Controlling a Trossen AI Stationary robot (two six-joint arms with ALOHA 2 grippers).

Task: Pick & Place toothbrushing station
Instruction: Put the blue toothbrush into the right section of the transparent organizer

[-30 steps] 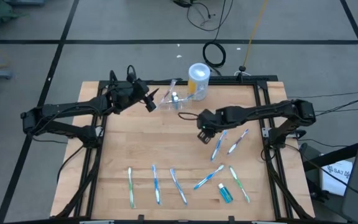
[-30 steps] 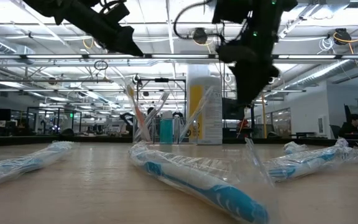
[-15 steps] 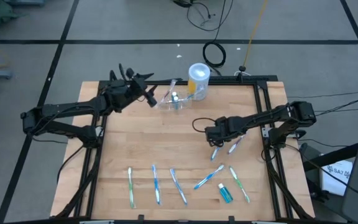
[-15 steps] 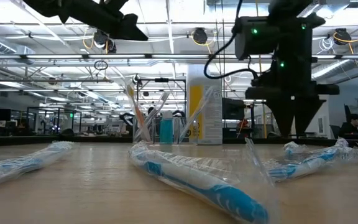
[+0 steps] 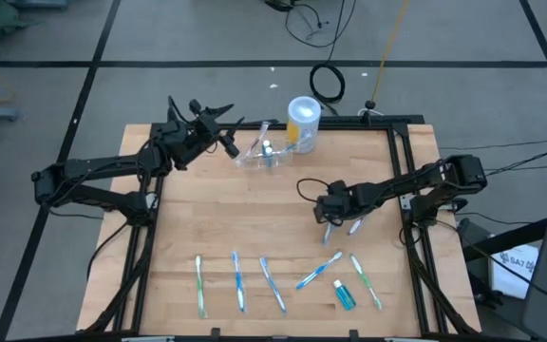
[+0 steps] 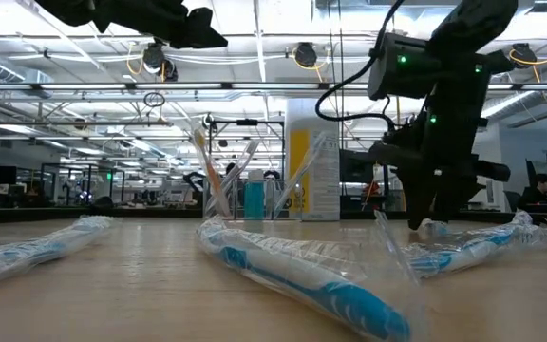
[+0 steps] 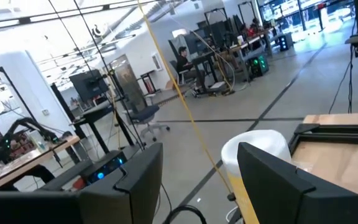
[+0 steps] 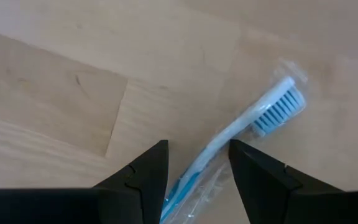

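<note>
From above, my left gripper (image 5: 226,144) hangs with fingers apart just beside the clear cup (image 5: 264,155), which stands at the table's (image 5: 207,218) far edge next to a yellow container (image 5: 303,122). My right gripper (image 5: 329,220) points down, fingers apart, over a wrapped toothbrush (image 5: 333,228).

At table height, the cup (image 6: 245,195) stands far back holding brushes, while my right gripper (image 6: 425,220) reaches the wood beside a wrapped toothbrush (image 6: 468,242).

Past my left wrist's spread fingers (image 7: 272,174) sits the container's white lid (image 7: 257,149).

Between my right wrist's parted fingers (image 8: 257,177) lies the wrapped toothbrush (image 8: 253,118), unheld
</note>
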